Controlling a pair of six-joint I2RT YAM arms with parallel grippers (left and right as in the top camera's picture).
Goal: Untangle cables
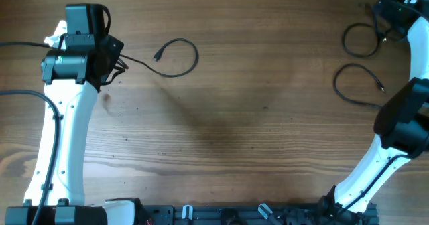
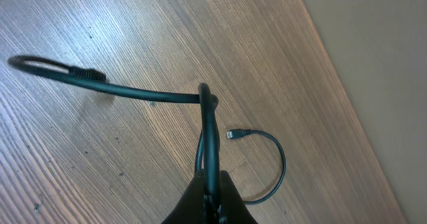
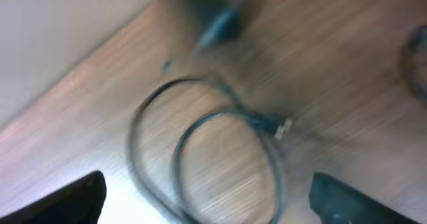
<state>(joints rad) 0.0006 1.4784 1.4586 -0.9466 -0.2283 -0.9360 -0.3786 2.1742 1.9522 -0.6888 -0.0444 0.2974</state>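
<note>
Cable work sits in two corners of the wooden tabletop (image 1: 255,131). At far left, the left tool (image 2: 211,201) is pressed together on one cable (image 2: 208,137). In the left wrist view the cord rises from between the fingers (image 2: 188,209), bends sharply at the top and runs off to the left. There it curls back on itself and ends in a black plug. A second stretch leaves the same pinch, arcs round to the right and ends in a small plug (image 2: 233,135) lying on the wood. From overhead this arc reads as an open ring just right of the left tool, with the plug turned back toward the arm.

At far right two more cords lie in loose rings. The far loop (image 1: 360,41) reaches up to the dark head of the right arm, and the near loop (image 1: 355,84) lies just below it and apart from it, one end running beside the arm's elbow.

The right wrist view is badly blurred. The right tool (image 3: 207,179) stands spread wide — its two dark fingers are at the bottom corners, with nothing between them. Under it lie what seem to be two overlapping rings of cord with a pale connector (image 3: 283,126) at their right side, though the blur leaves that uncertain.
</note>
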